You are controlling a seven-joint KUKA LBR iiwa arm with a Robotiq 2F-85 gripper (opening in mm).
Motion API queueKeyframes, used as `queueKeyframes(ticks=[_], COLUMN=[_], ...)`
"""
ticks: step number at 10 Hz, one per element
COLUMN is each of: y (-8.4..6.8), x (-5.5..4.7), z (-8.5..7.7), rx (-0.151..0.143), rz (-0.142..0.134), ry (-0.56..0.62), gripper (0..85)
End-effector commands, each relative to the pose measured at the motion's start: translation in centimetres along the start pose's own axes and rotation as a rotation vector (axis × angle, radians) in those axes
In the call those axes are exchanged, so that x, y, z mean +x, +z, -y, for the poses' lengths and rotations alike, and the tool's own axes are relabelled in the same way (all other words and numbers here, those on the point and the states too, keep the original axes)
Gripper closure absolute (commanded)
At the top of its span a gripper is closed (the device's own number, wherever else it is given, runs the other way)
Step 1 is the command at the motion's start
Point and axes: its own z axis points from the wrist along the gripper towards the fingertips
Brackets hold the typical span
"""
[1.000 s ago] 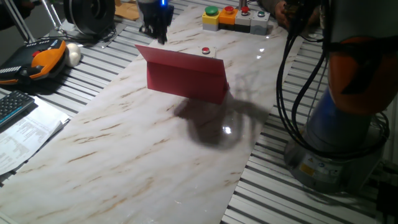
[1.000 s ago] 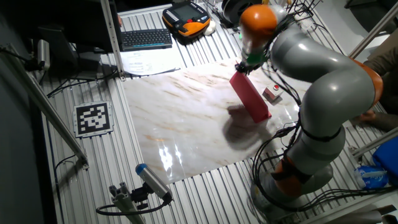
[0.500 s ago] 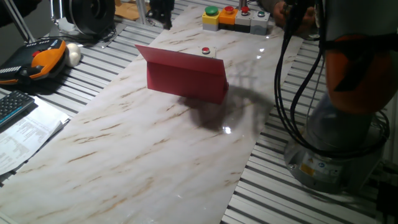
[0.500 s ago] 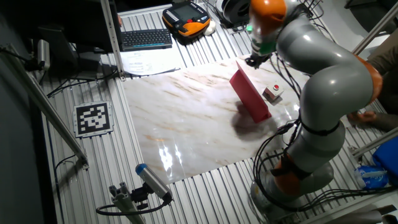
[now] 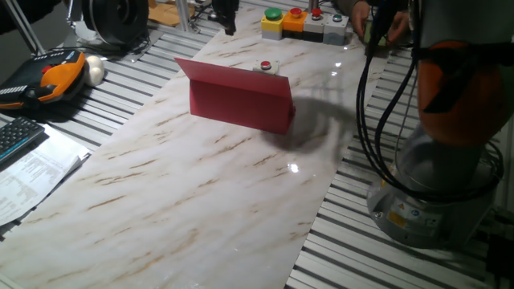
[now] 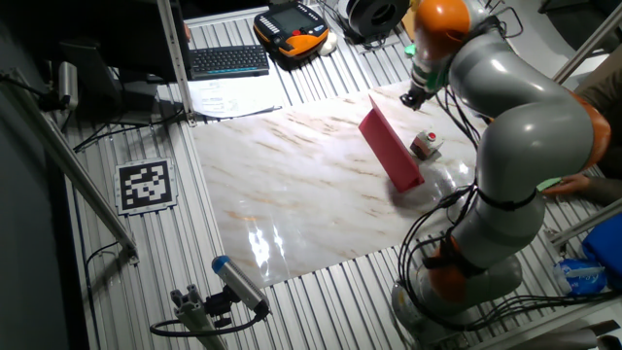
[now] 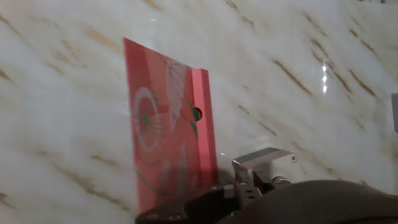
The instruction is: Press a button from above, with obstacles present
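Note:
The dull-red panel (image 5: pixel 241 100) stands upright across the far half of the marble table (image 5: pixel 201 201). Just behind it sits the button (image 5: pixel 266 66), a tiny red cap on a white base, also in the other fixed view as button (image 6: pixel 425 144) to the right of the panel (image 6: pixel 391 151). My gripper (image 5: pixel 228 18) hangs high at the top edge of the frame, behind the panel and left of the button. In the other fixed view the gripper (image 6: pixel 413 97) is above the panel's far end. The hand view looks down on the panel (image 7: pixel 166 130). Both fixed views show the fingertips.
A row of yellow, orange and grey button boxes (image 5: pixel 305 22) stands at the table's far edge. An orange teach pendant (image 5: pixel 56 76), a keyboard (image 5: pixel 20 136) and papers (image 5: pixel 32 172) lie to the left. The robot base (image 5: pixel 434 177) and cables (image 5: pixel 377 120) are on the right.
The gripper has moved to the right along the far side of the panel, towards the button. Its shadow on the table slid right and shrank.

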Motion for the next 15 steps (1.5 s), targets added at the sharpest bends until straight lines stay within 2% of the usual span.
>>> queueKeyframes(ticks=[1, 3, 6, 7, 10, 11, 12, 15], y=[2.3, 3.9, 6.2, 6.5, 6.5, 6.5, 6.5, 6.5], x=[0.8, 1.1, 2.8, 3.0, 3.0, 3.0, 3.0, 3.0], z=[9.9, 10.6, 11.6, 11.6, 11.6, 11.6, 11.6, 11.6], rx=[-0.013, -0.011, 0.003, 0.008, 0.005, -0.010, -0.040, -0.069], rz=[0.004, 0.027, 0.059, 0.057, 0.059, 0.059, 0.063, 0.015], ry=[-0.012, -0.029, -0.049, -0.046, -0.043, -0.034, -0.023, -0.006], gripper=[68.0, 68.0, 68.0, 51.0, 51.0, 51.0, 51.0, 51.0])
